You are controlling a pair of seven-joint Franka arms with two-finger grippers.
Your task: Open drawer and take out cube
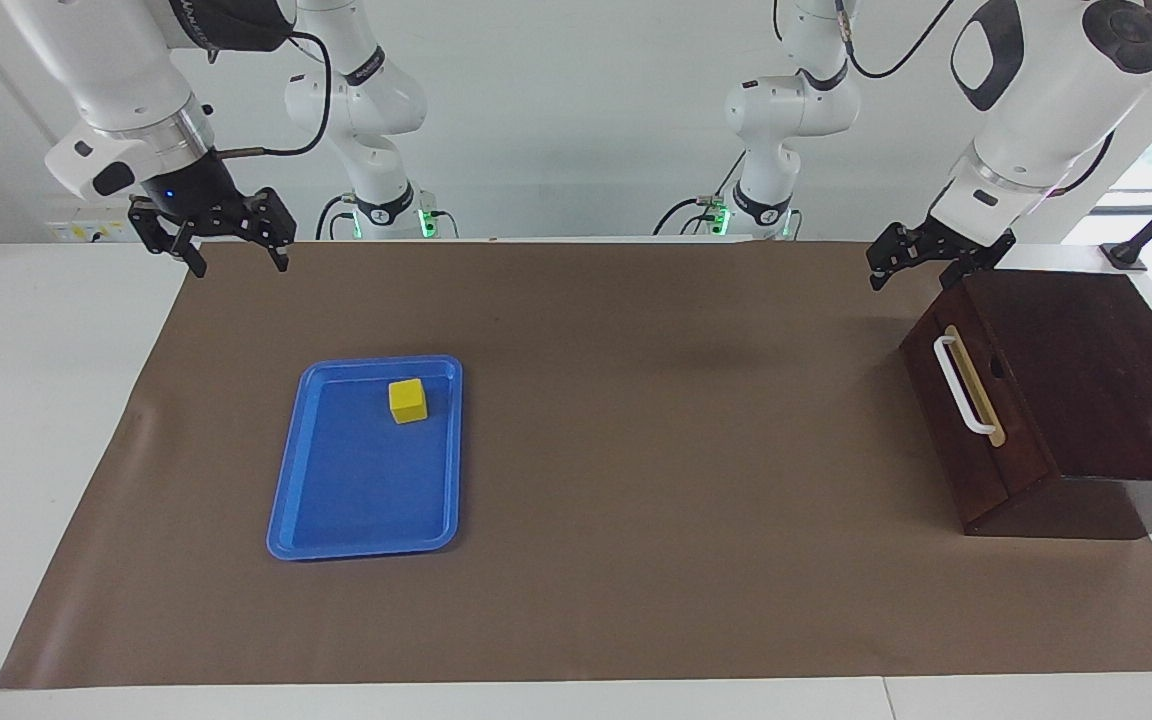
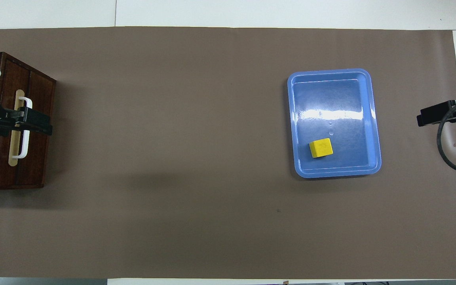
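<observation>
Cube (image 1: 407,400) sits in the blue tray (image 1: 296,500), at the tray's robot-side end, toward the right arm's end of the table. Nothing touching it. Drawer (image 1: 966,410) looks shut, front flush w/ the dark box (image 1: 1096,370), white handle (image 1: 958,385) free.

Right gripper (image 1: 229,255): raised, well clear of tray and cube, over the mat's (image 1: 636,450) edge by its own base. Fingers spread wide, holding nothing.

Left gripper (image 1: 921,262): up in the air beside the box's top corner, above the handle, not on it. Fingers spread wide; no sign it holds anything.

Step, my read: cube is out and drawer closed, so task looks done, arms parking. Next move prob needs nothing but a clean retreat.

View diffs: overhead puts left gripper (image 2: 26,122) right across the handle (image 2: 24,126), looks like contact; facing view shows it's lifted clear. Overhead catches only the tip of the right gripper (image 2: 436,116); facing view shows its spread fingers.
</observation>
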